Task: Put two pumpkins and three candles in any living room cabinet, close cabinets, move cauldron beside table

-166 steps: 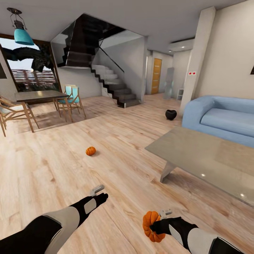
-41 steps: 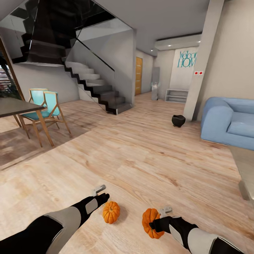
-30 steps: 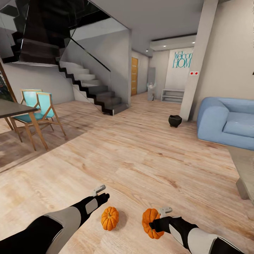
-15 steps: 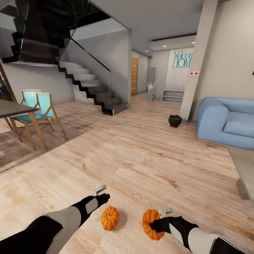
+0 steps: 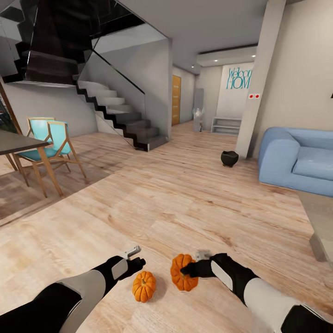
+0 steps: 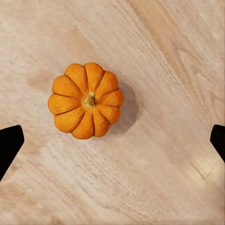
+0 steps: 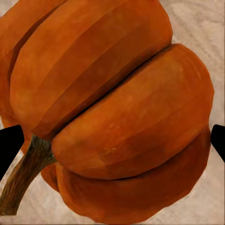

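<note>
- Head view: right gripper [image 5: 186,273] is pinching one pumpkin [image 5: 181,280] just above the plank floor [image 5: 194,203]; the second pumpkin [image 5: 144,286] sits on the floor just under the left gripper [image 5: 137,257]. The cauldron [image 5: 229,158] is far off by the blue sofa [image 5: 296,162].
- Left wrist: floor pumpkin [image 6: 86,101] upright, stem up, fingers spread wide with nothing in them.
- Right wrist: held pumpkin [image 7: 112,117] up close, stem sideways.

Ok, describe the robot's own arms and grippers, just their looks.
Both arms are smooth and two-toned: black upper sections, a light grey forearm band, then black wrist housings with a grey panel. The left gripper and right gripper end in black fingers, with a small pale grey piece on top. In the wrist views the fingertips appear as black wedges. No cables or markings are visible.
</note>
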Tool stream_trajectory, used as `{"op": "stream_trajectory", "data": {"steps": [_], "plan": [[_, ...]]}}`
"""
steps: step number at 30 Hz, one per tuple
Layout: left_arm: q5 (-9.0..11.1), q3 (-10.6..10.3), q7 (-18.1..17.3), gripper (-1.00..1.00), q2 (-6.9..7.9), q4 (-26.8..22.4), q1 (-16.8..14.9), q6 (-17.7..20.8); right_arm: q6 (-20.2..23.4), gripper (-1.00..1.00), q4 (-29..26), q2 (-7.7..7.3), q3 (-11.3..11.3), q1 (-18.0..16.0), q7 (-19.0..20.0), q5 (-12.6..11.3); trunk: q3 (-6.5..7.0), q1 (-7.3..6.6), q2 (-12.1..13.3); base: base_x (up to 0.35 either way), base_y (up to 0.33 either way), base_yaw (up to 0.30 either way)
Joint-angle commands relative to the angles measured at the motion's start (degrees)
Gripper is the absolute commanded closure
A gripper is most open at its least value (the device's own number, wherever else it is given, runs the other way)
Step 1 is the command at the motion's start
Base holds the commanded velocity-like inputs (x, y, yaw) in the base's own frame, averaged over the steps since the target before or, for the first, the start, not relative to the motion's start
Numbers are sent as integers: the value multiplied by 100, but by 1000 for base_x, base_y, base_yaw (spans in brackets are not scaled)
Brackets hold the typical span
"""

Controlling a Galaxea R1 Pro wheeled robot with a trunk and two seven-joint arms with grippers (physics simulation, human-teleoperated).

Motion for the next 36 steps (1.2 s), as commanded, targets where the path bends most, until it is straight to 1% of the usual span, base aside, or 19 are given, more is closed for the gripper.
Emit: {"op": "stream_trajectory", "data": {"steps": [1, 3, 4, 5, 7, 11, 12, 13, 14, 16, 19, 21, 22, 24, 25, 32, 36], "plan": [[57, -49, 3, -100, 0, 6, -7, 17, 239, 100, -230, -33, -304, -14, 18, 21, -6, -1, -2, 0, 0, 0], [55, -52, -16, -100, 2, 5, -7, 21, 614, 100, -613, -66, -981, -26, 2, 55, -6, -1, -2, 0, 0, 0], [54, -57, -26, -100, 2, 6, -7, 23, 888, 100, -868, -77, -1353, -33, -6, 74, -6, -1, -2, 0, 0, 0], [54, -63, -30, -100, 3, 6, -7, 16, 1064, 100, -1043, -81, -1505, -49, -13, 81, -6, -1, -2, 0, 0, 0], [51, -69, -39, -100, 3, 7, -7, 0, 1415, 100, -1431, -102, -1699, -144, -22, 90, -6, -1, -2, 0, 0, 0], [48, -76, -44, -100, 3, 7, -7, -69, 1756, 100, -1791, -150, -1777, -363, -21, 90, -6, -1, -2, 0, 0, 0], [47, -78, -45, -100, 3, 10, -7, -162, 1860, 100, -1860, -164, -1787, -443, -18, 88, -6, -1, -2, 0, 0, 0], [45, -80, -51, -100, 3, 18, -7, -455, 2069, 100, -1952, -184, -1827, -626, -12, 80, -6, -1, -2, 0, 0, 0], [45, -80, -54, -100, 3, 19, -7, -497, 2093, 100, -1962, -186, -1851, -652, -10, 79, -6, -1, -2, 0, 0, 0], [45, -80, -83, -100, 3, 22, -7, -594, 2154, 100, -1988, -190, -2019, -717, -6, 71, -6, -1, -2, 0, 0, 0], [45, -81, -239, -100, 3, 24, -7, -639, 2192, 100, -2077, -190, -2352, -764, 0, 62, -6, -1, -2, 0, 0, 0], [45, -81, -376, -100, 6, 24, -7, -645, 2200, 100, -2155, -187, -2437, -772, 1, 60, -6, -1, -2, 0, 0, 0], [45, -77, -534, -100, 9, 24, -7, -641, 2204, 100, -2221, -186, -2481, -777, 3, 60, -6, -1, -2, 0, 0, 0], [41, -68, -803, -100, 31, 20, -7, -511, 2214, 100, -2309, -177, -2502, -781, 12, 54, -51, 4, -5, 0, 0, 0], [42, -63, -847, -100, 59, 19, -7, -396, 2215, 100, -2321, -174, -2497, -781, 13, 53, -73, 7, -6, 0, 0, 0], [45, -55, -906, -100, 131, -6, -13, 533, 2209, 100, -2342, -159, -2442, -779, 13, 65, -228, 25, -16, 0, 0, 0], [45, -56, -830, -100, 135, -2, -14, 601, 2209, 100, -2342, -158, -2444, -758, 12, 82, -317, 35, -21, 0, 0, 0]]}}
